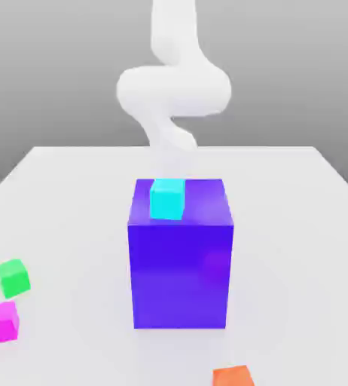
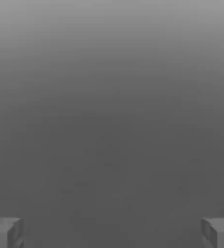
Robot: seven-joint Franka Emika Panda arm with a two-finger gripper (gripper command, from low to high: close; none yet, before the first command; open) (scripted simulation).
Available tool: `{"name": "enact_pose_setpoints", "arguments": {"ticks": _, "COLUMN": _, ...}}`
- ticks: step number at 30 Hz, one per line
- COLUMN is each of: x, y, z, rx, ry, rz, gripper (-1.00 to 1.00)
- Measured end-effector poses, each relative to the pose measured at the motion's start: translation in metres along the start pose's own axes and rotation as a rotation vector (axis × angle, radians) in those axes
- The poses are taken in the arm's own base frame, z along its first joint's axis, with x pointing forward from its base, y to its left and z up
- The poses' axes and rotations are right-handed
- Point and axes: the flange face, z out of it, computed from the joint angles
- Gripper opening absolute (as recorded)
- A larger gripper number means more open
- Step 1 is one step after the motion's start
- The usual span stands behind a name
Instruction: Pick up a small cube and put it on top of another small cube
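Fingers (image 2: 5,232) stand spread wide apart, gripping nothing and touching nothing. On the worktop (image 1: 297,226), a cyan cube (image 1: 166,199) sits atop a big blue block (image 1: 181,264); green cube (image 1: 12,277), magenta cube (image 1: 1,323) and orange cube (image 1: 233,376) lie apart.

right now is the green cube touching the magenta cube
Apart. In the exterior view the green cube sits behind the magenta cube, with a strip of bare white table showing between them.
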Motion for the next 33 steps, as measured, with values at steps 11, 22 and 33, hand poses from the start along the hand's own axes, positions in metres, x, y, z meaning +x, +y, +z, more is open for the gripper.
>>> {"name": "enact_pose_setpoints", "arguments": {"ticks": 11, "x": 0.055, "y": 0.120, "z": 0.197, "rx": -0.320, "ry": -0.062, "rz": 0.444, "gripper": 0.00}}
{"name": "enact_pose_setpoints", "arguments": {"ticks": 22, "x": 0.047, "y": 0.323, "z": 0.332, "rx": -0.629, "ry": -0.084, "rz": 0.920, "gripper": 0.00}}
{"name": "enact_pose_setpoints", "arguments": {"ticks": 33, "x": -0.016, "y": 0.447, "z": 0.418, "rx": -0.769, "ry": -0.094, "rz": 1.125, "gripper": -1.00}}
